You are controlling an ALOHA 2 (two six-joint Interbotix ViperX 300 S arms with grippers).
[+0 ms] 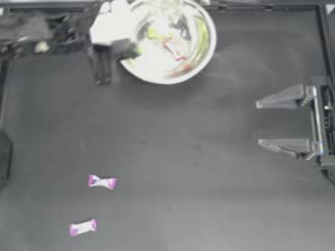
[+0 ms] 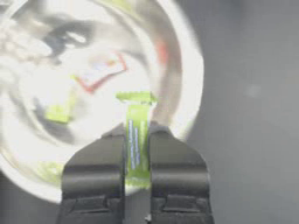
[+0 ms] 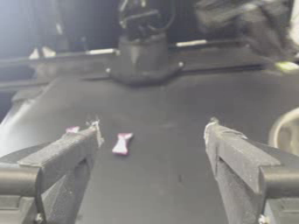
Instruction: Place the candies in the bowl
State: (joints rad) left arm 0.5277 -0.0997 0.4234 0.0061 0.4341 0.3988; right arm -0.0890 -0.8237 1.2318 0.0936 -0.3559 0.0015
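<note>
- Top view showed the large round shiny metal bowl [image 1: 167,41] at the table's far edge, with a red twist-wrapped candy [image 1: 175,50] and a yellow-green one [image 1: 154,33] already lying inside it.
- Left gripper [image 2: 137,144] hung over the bowl's left rim, its jaws pinched tight on a second yellow-green candy [image 2: 137,131], the flared bow-tie end sticking up above the fingertips.
- Two pink-purple candies, one [image 1: 102,182] and another [image 1: 83,227], lay on the dark table [image 1: 196,186] well apart from the bowl.
- Right gripper [image 1: 282,121] waited to the bowl's right and nearer the front, jaws spread wide and holding nothing.
- By my reckoning, two were in, one was about to drop, and two remained.
</note>
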